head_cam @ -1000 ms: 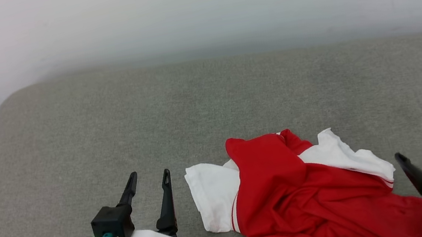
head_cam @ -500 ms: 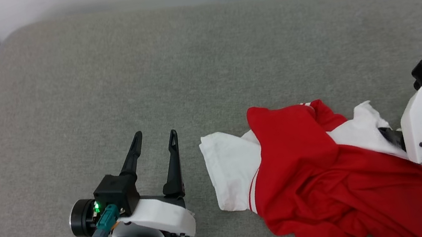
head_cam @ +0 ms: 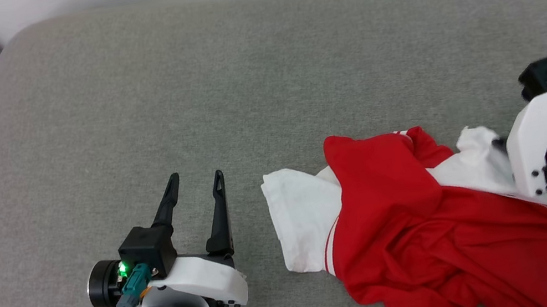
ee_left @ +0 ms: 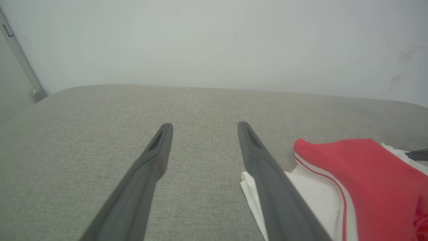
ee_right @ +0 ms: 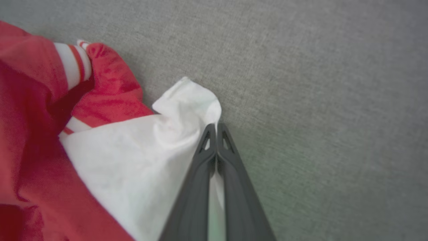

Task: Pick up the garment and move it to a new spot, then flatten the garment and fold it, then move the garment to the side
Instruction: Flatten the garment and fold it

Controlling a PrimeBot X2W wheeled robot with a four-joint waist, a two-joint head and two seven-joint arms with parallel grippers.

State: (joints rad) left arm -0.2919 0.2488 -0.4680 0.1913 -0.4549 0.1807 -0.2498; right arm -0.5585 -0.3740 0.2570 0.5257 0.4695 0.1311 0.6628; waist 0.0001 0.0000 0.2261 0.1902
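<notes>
We had the right gripper pinching the garment by its right-hand white sleeve, the left gripper spread beside the other end.

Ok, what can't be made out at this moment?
- Right hand: in the head view its fingertips sit behind its own white wrist mount.
- The garment: its near edge is cut off by the head view's bottom edge.
- Any print on the garment: crumpled folds could hide it.
- Left wrist view: the right-hand finger and the right edge cut the garment.
</notes>
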